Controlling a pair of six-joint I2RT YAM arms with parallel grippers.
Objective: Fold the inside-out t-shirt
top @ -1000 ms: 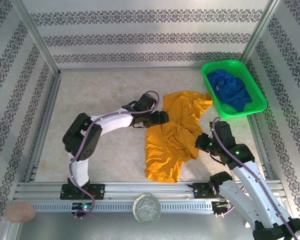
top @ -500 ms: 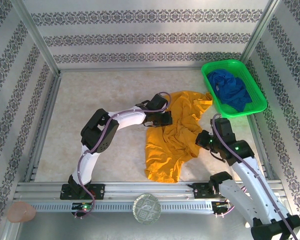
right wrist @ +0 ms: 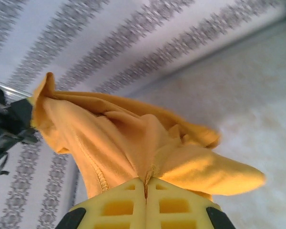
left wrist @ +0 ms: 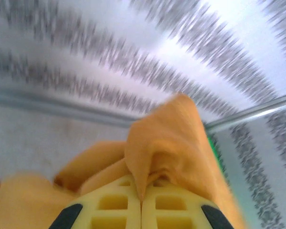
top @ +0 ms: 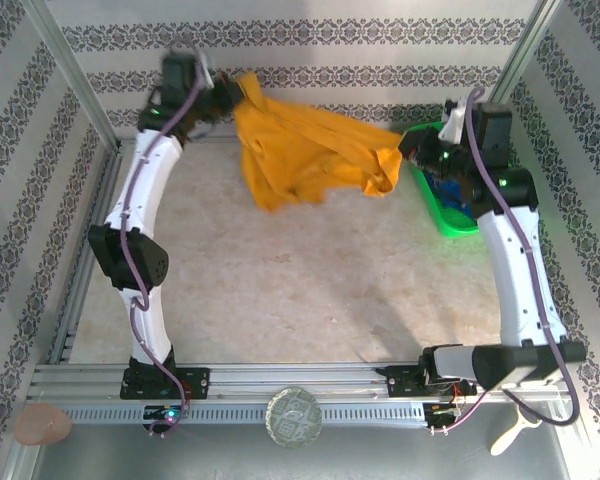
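Note:
The mustard-yellow inside-out t-shirt (top: 305, 150) hangs in the air between both arms, high over the far part of the table. My left gripper (top: 230, 95) is shut on its upper left corner. In the left wrist view the cloth (left wrist: 167, 143) bunches out of the pinch between the yellow fingers (left wrist: 109, 205), with the left gripper (left wrist: 142, 202) shut on it. My right gripper (top: 405, 150) is shut on the shirt's right end. In the right wrist view the right gripper (right wrist: 146, 188) has a seamed fold (right wrist: 114, 138) clamped.
A green basket (top: 450, 215) with a dark blue garment (top: 450, 185) stands at the far right, partly behind the right arm. Patterned walls and metal posts close off the back and sides. Bare table (top: 310, 290) lies under the hanging shirt.
The shirt lay crumpled on the table a second ago. The left gripper shut on it, and both arms have swung up and back, lifting the shirt off the table and stretching it between them.

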